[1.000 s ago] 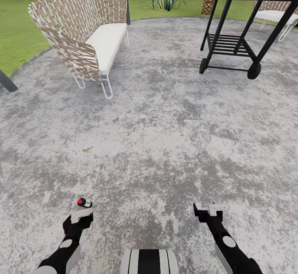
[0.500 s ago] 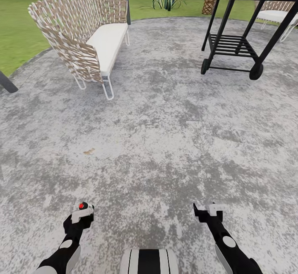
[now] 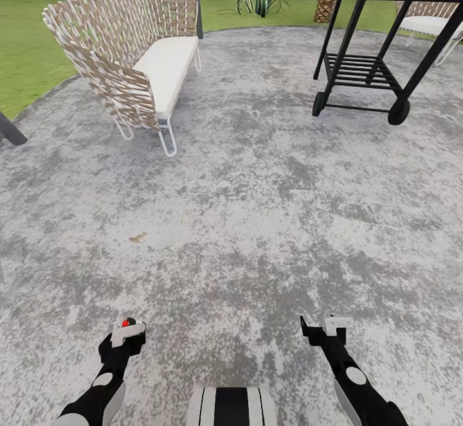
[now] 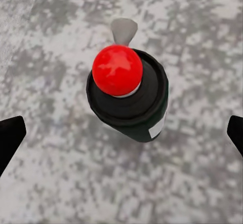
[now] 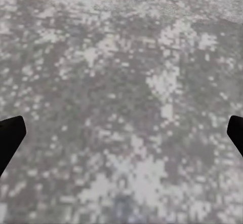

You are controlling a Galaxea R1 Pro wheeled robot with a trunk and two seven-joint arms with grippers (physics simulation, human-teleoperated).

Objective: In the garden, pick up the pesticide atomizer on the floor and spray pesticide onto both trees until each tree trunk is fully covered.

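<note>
The pick-up is in hand: the left gripper [image 4: 121, 133] hangs wide open and empty directly above the pesticide atomizer [image 4: 129, 95] standing on the stone paving [image 3: 270, 207], so it must descend and close.

Three cameras, all aimed at the paving [image 3: 257, 220]

Head view looks forward and down from above; both wrist views face straight down, close. The left wrist's patch lies at the head view's 7 o'clock.

Wicker sofa [image 3: 132, 53], black grill cart [image 3: 379, 40], agave [image 3: 259, 2]
</note>
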